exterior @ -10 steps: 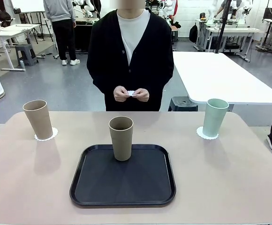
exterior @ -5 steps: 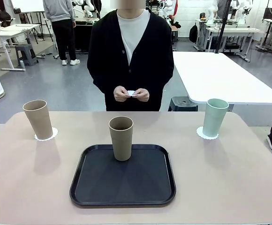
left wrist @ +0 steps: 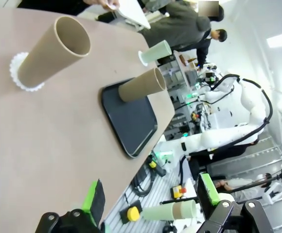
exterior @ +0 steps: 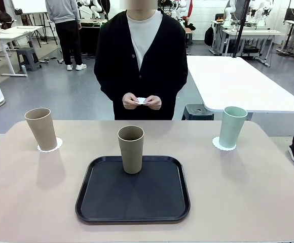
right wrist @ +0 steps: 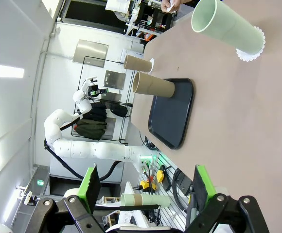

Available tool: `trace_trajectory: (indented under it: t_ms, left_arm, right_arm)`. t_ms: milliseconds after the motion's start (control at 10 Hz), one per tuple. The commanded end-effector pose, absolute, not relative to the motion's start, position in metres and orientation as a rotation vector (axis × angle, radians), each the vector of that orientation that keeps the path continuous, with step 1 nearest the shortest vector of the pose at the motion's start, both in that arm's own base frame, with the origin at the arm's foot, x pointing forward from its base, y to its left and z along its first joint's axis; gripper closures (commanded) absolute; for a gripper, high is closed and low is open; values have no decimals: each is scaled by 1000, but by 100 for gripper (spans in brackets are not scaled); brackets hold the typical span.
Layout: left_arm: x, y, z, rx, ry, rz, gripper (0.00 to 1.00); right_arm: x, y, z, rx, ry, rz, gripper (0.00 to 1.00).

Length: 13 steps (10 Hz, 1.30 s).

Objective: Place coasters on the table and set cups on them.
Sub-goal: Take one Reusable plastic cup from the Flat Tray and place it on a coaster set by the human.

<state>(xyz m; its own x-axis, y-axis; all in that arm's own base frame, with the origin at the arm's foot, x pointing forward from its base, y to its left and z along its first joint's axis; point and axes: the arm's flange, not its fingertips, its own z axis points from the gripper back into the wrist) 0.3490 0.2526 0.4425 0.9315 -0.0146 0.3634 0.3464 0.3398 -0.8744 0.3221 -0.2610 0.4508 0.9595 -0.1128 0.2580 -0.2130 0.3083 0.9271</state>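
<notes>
The left gripper (left wrist: 150,196) hangs above the near left part of the table (exterior: 248,192), its green-padded jaws spread wide with nothing between them. At the table's far left, the left beige-brown cup (exterior: 41,129) stands upright on the left coaster (exterior: 57,146), whose scalloped edge shows around its base. In the middle lies the black tray (exterior: 101,202), and the middle beige-brown cup (exterior: 131,149) stands upright on the tray's far part, with no coaster under it. Behind the table, the person's hands (exterior: 132,101) hold the third coaster (exterior: 141,100) at waist height. At the far right, the mint green cup (exterior: 232,126) stands on the right coaster (exterior: 217,146). The right gripper (right wrist: 145,184) hovers over the table's right side, jaws fully apart and empty.
</notes>
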Motion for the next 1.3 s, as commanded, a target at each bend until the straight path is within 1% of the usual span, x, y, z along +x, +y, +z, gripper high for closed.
trace_trajectory:
  t_ms: [0, 1200]
  left_arm:
    - [347, 254, 446, -1205, -325, -242, 0]
    - [347, 254, 446, -1205, -325, -242, 0]
  right_arm:
    - [324, -261, 454, 1265, -303, 48, 0]
    - [324, -261, 454, 1265, -303, 48, 0]
